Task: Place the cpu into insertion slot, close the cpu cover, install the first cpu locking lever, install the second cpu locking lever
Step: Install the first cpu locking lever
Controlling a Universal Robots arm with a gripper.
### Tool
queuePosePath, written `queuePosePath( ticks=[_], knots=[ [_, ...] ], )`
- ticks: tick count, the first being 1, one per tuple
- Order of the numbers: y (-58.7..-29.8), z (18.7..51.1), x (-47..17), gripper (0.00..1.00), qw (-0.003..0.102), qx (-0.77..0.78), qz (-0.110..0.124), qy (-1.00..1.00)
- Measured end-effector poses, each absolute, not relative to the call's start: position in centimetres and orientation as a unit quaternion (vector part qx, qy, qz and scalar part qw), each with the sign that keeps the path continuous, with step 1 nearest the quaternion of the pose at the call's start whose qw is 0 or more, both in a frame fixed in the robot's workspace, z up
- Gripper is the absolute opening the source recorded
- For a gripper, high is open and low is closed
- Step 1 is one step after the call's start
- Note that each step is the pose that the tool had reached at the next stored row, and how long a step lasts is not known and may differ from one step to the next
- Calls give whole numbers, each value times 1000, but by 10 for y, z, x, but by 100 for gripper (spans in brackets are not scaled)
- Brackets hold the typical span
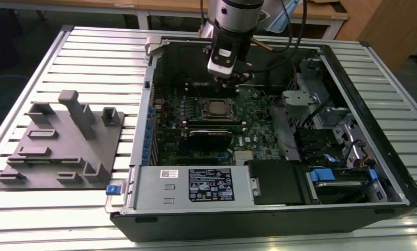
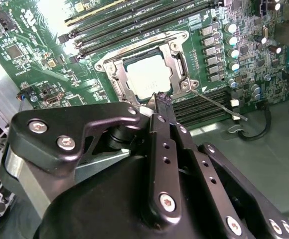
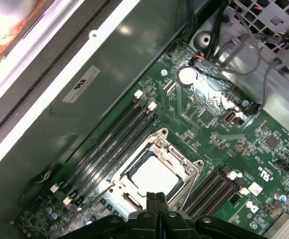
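Note:
The cpu (image 2: 147,74) lies flat in its socket on the green motherboard, its pale metal top showing in both wrist views (image 3: 153,177). The silver cpu cover (image 2: 179,59) is folded down around it like a frame (image 3: 177,162). A thin wire locking lever (image 2: 219,105) sticks out sideways from one socket corner, away from the frame. My gripper (image 2: 162,99) hangs just above the socket's edge with its black fingers pressed together and nothing between them (image 3: 157,196). In the exterior view the gripper (image 1: 230,78) is inside the open case, slightly behind the socket (image 1: 218,108).
Rows of memory slots (image 2: 134,20) flank the socket. A labelled power supply box (image 1: 208,184) fills the case's front. Drive cages and cables (image 1: 327,104) crowd the exterior view's right. A grey fixture block (image 1: 62,141) sits on the slatted table at the exterior view's left.

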State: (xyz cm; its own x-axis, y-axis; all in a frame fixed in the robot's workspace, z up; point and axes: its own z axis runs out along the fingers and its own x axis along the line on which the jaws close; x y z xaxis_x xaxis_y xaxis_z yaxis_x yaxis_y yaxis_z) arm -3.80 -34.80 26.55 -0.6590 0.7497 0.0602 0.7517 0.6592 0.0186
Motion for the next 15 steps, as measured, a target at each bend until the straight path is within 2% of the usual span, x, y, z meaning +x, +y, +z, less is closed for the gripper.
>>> queuePosePath(
  ticks=[15],
  knots=[
    [-349,265,-38,11,24,-346,-20,-938]
  ],
)
